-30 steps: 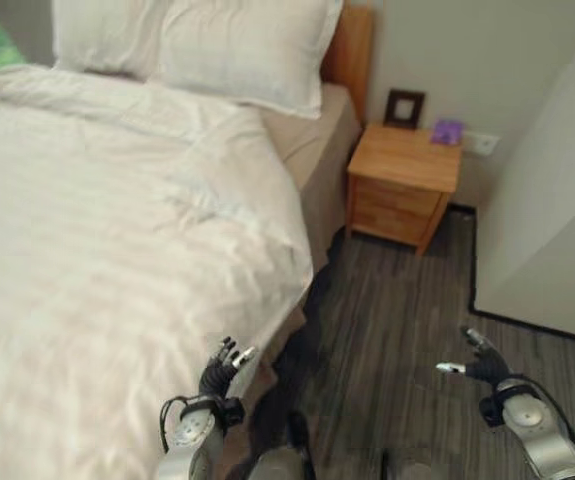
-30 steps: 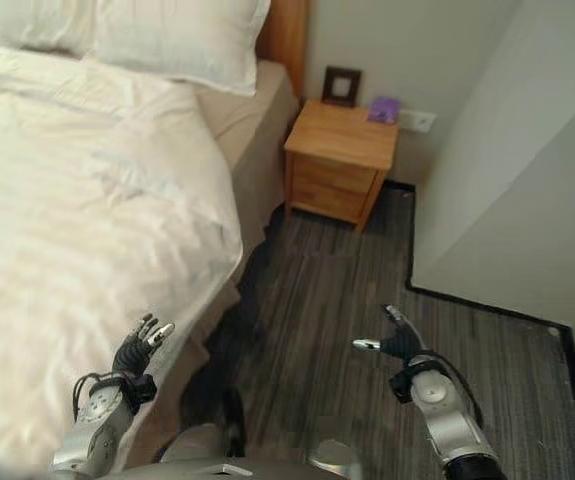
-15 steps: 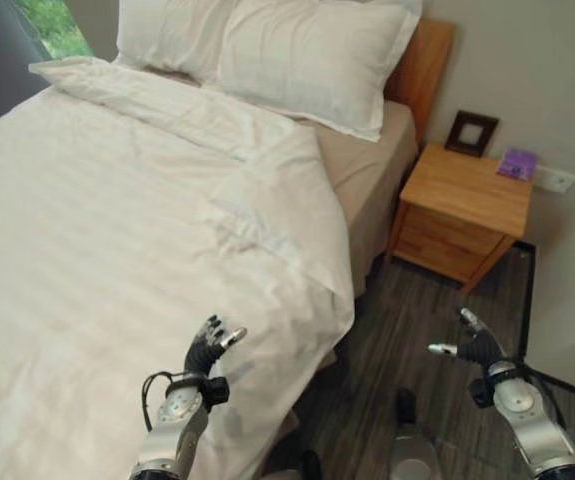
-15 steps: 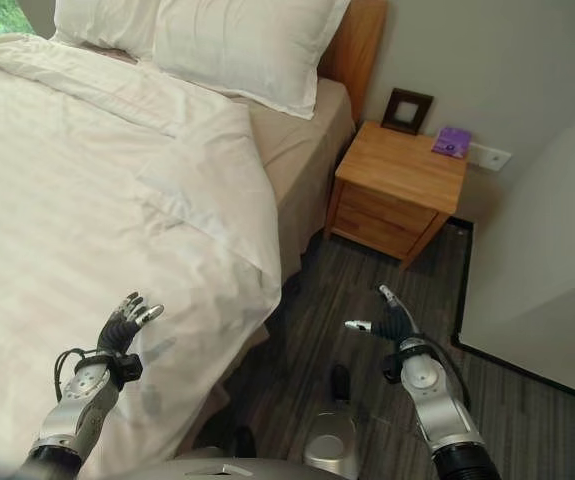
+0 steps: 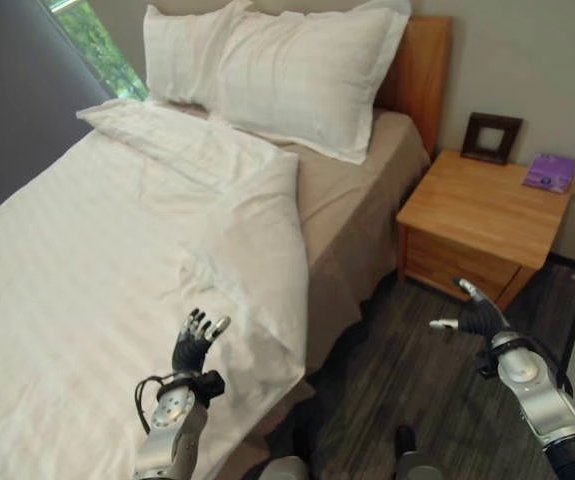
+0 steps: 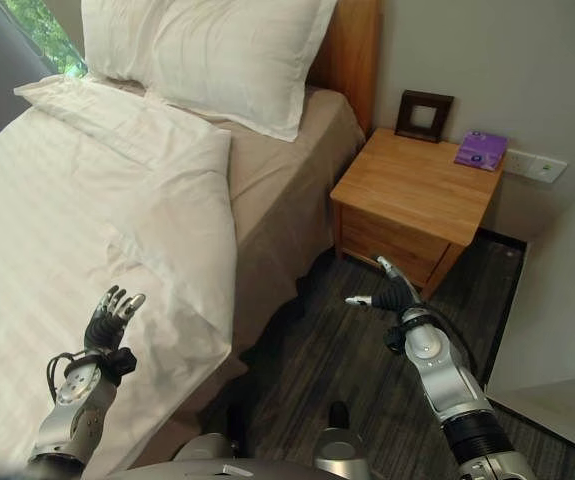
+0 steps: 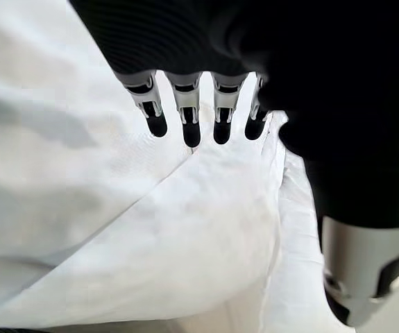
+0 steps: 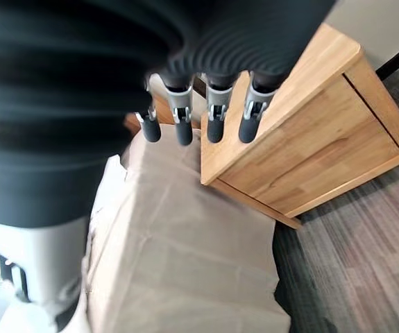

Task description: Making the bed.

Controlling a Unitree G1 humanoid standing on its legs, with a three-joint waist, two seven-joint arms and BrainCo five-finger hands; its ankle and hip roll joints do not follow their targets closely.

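Note:
A white duvet (image 5: 97,260) covers most of the bed, its near corner folded back so the beige sheet (image 5: 352,190) shows beside it. Two white pillows (image 5: 277,70) lean on the wooden headboard (image 5: 422,55). My left hand (image 5: 195,340) hovers over the duvet's hanging edge, fingers straight and holding nothing; in the left wrist view its fingertips (image 7: 189,132) point at the folded duvet corner (image 7: 185,229). My right hand (image 5: 472,318) is open above the dark floor beside the bed, its fingers (image 8: 213,118) aimed toward the nightstand and the beige bed side (image 8: 178,243).
A wooden nightstand (image 5: 482,225) stands right of the bed, with a dark picture frame (image 5: 490,137) and a purple booklet (image 5: 550,172) on it. Dark wood floor (image 5: 407,400) lies between the bed and a white wall (image 6: 567,300). A window (image 5: 92,45) is beyond the bed.
The camera has swung up and toward the head of the bed, so the whole scene has shifted. Both hands stay raised and open with nothing in them.

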